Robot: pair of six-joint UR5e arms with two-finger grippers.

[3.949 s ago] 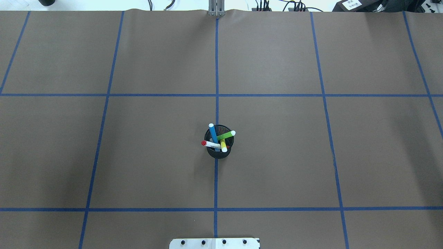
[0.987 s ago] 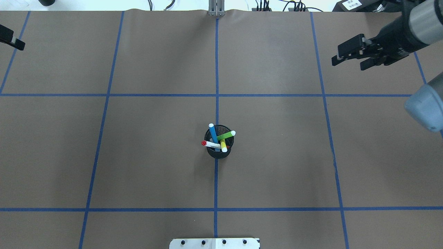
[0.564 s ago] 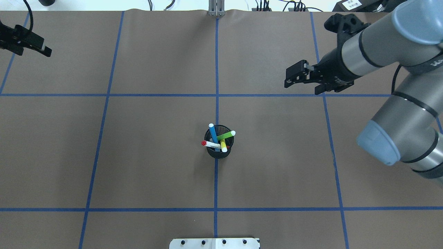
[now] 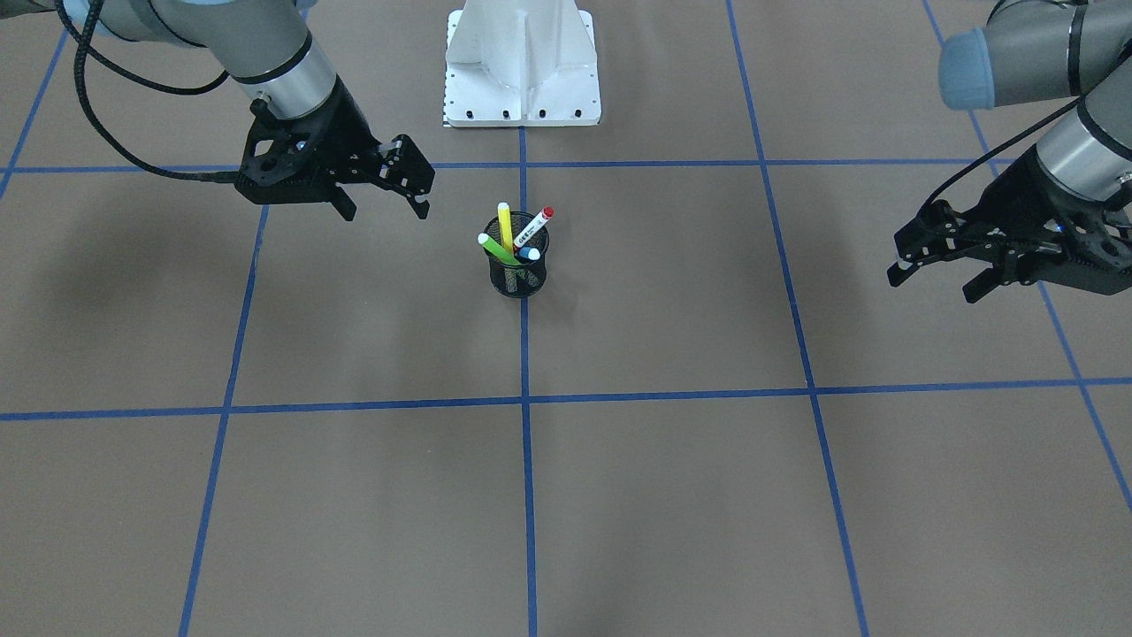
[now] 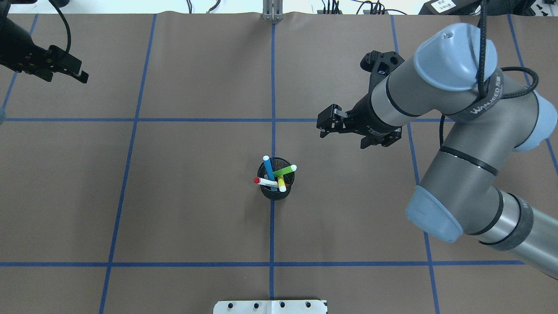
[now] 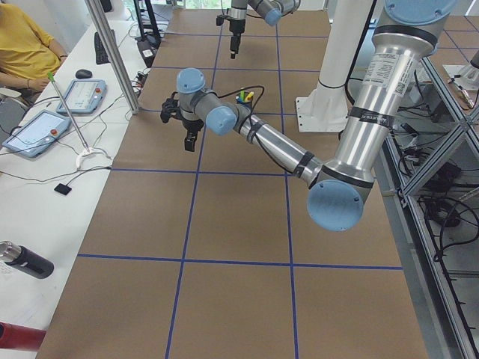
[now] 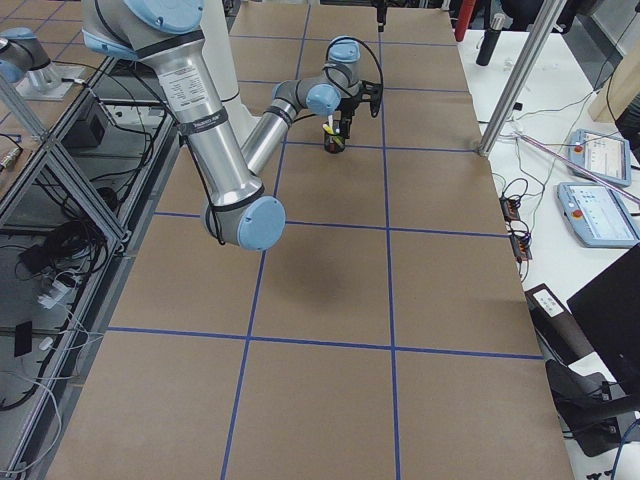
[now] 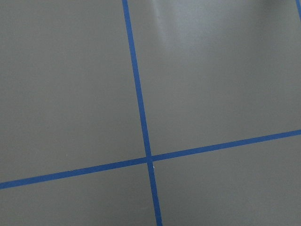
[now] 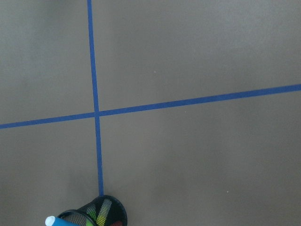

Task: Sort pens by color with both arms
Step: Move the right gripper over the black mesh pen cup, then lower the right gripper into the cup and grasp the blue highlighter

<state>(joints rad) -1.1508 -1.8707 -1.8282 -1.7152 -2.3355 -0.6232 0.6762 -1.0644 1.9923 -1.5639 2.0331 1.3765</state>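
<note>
Four pens, all in the black mesh cup on the central blue tape line, none sorted. Front-facing view: yellow pen, green pen, red-ended white pen and blue pen lean apart. The right gripper is near the cup, claw spread and empty. The left gripper is well apart, claw likewise spread and empty. Overhead view: the pens fan outward, the green cap leaning toward the right gripper's side. Side views: both grippers hang above the brown paper, touching nothing. Left wrist view: paper and tape only. Right wrist view: cup and blue cap at the lower edge. Handling note, as judgement: centre the right claw over one cap, fingers across the barrel. Grip high and lift along the lean so the light cup does not tip.
</note>
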